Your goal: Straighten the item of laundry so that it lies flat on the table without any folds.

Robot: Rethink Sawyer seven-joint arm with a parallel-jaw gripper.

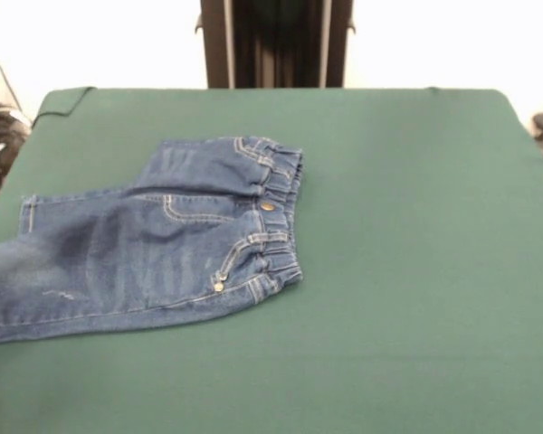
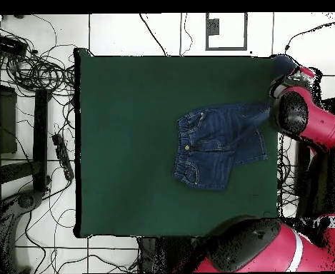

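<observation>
The jeans [image 1: 154, 240] lie near one side edge of the table [image 1: 416, 235], one leg still folded under the other, so flattening remains. The gripper's finger state cannot be told.

Bright, blown-out backdrop; soft focus

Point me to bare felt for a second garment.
Free: the table between the jeans' waistband and the cable-side edge, plus strips along the two adjoining edges. Crowded: the jeans' leg side, where the arm hangs over the edge.
</observation>
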